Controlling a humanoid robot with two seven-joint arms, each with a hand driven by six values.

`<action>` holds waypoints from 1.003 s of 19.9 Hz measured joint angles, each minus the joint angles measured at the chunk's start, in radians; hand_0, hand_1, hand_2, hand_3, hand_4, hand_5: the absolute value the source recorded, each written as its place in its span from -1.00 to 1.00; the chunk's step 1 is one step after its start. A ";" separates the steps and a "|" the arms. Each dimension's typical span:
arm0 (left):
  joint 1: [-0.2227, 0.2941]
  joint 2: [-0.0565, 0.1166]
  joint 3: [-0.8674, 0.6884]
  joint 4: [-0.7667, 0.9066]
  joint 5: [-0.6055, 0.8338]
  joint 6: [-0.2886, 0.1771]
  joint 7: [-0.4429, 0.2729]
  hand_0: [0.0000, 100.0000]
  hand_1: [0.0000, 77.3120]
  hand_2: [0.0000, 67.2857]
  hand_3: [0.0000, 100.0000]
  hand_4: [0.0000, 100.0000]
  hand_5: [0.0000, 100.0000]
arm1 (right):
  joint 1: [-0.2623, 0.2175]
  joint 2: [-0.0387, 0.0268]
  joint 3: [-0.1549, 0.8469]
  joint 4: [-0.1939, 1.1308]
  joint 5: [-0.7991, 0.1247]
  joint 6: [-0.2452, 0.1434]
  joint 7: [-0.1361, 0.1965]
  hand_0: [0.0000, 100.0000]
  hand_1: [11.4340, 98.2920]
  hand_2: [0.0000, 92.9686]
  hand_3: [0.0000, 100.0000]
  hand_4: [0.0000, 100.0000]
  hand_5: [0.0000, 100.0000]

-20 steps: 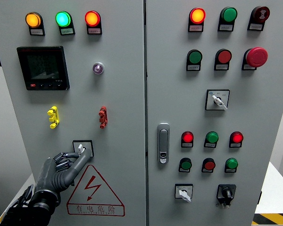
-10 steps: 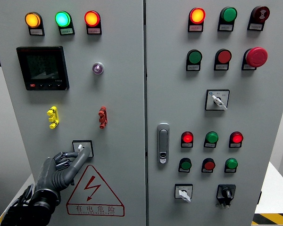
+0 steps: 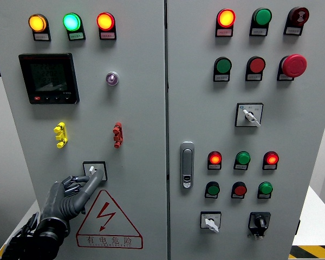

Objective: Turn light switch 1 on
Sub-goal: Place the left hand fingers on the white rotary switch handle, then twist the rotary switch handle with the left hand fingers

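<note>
A small rotary selector switch (image 3: pixel 91 169) with a silver knob sits in a black-framed square low on the left cabinet door, just above the red warning triangle (image 3: pixel 109 220). My left hand (image 3: pixel 71 190), dark grey, comes up from the lower left. Its extended finger (image 3: pixel 92 180) reaches the lower right side of the knob and touches it, while the other fingers are curled in beside the palm. The hand holds the knob between its thumb and finger. My right arm does not show.
Above the switch are a yellow terminal (image 3: pixel 60 135), a red terminal (image 3: pixel 117 135), a digital meter (image 3: pixel 49 78) and three lit lamps. The right door carries a handle (image 3: pixel 187 164), several buttons and lamps, a red emergency stop (image 3: pixel 294 65) and more selector switches (image 3: pixel 249 115).
</note>
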 measured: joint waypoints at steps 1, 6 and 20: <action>0.000 0.001 0.000 0.000 0.000 0.000 0.002 -1.00 0.37 0.52 0.82 1.00 0.79 | 0.000 0.0001 0.000 0.000 0.000 0.000 0.000 -1.00 -0.81 -1.00 -0.61 -0.62 -0.79; -0.003 0.001 -0.001 0.000 0.000 0.000 0.006 -0.63 0.30 0.53 0.83 1.00 0.79 | 0.000 0.0003 0.000 0.001 -0.001 0.000 0.000 -1.00 -0.81 -1.00 -0.61 -0.62 -0.79; -0.013 0.003 0.000 0.008 0.001 0.000 0.011 -0.58 0.29 0.54 0.83 1.00 0.79 | 0.000 -0.0008 0.000 0.000 -0.001 -0.001 0.000 -1.00 -0.81 -1.00 -0.61 -0.62 -0.79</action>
